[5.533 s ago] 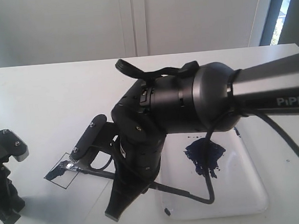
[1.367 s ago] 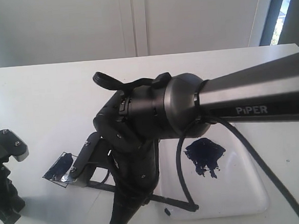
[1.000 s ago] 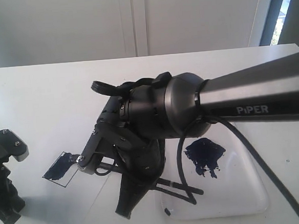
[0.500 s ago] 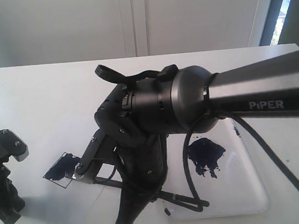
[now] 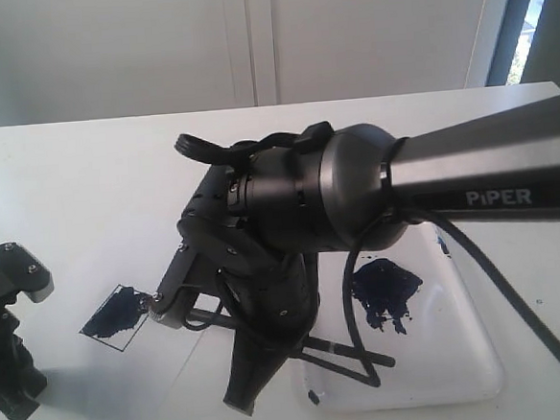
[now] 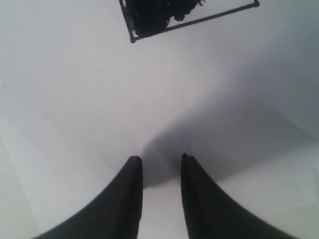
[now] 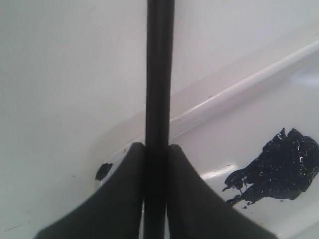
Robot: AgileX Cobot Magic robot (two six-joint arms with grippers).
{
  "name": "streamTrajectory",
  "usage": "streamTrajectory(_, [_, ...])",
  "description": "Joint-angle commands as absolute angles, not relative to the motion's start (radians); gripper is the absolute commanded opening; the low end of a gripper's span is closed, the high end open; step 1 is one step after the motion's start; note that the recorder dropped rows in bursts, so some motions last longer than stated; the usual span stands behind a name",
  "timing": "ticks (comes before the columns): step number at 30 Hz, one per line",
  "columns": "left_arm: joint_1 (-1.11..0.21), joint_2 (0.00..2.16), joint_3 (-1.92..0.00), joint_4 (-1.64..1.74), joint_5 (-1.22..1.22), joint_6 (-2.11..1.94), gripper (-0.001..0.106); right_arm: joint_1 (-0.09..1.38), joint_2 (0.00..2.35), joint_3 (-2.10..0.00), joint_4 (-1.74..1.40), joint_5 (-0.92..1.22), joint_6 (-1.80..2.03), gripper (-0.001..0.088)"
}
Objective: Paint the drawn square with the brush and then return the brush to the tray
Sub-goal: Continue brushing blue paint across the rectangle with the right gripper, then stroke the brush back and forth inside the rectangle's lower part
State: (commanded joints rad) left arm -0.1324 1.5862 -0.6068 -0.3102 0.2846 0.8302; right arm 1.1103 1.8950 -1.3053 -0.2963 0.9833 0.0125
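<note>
The drawn square (image 5: 114, 316) lies on the white paper at the lower left, and most of its inside is smeared dark blue. In the left wrist view the square (image 6: 169, 15) shows dark at the frame's edge. My right gripper (image 5: 245, 390) is shut on the brush (image 5: 206, 318). The black handle runs between the fingers (image 7: 124, 189) in the right wrist view. The brush tip sits at the square's right edge, partly hidden by the wrist. The tray (image 5: 464, 361) with its blue paint blot (image 5: 382, 292) is at the right. My left gripper (image 6: 158, 158) is open and holds nothing.
The left arm (image 5: 8, 335) stands at the table's left edge. The right arm's thick forearm (image 5: 471, 192) and its cable (image 5: 348, 292) hang over the tray. A small blue speck (image 5: 314, 396) marks the tray's near corner. The tray rim (image 7: 239, 87) crosses the right wrist view.
The right gripper has swung the brush back and forth over the square's right side. The blue smear covers more of the square than several seconds ago. The left arm has not moved.
</note>
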Motion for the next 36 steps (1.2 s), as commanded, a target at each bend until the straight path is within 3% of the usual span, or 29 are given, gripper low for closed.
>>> streamTrajectory(23, [-0.132,1.586,-0.607,-0.312,0.283,0.825,0.033,1.148,1.895,-1.305,-0.176,1.045,-0.12,0.0])
streamTrajectory(36, [-0.132,1.564,-0.607,-0.312,0.291,0.825,0.033,1.146,1.895,-1.305,-0.294,1.029,-0.014,0.0])
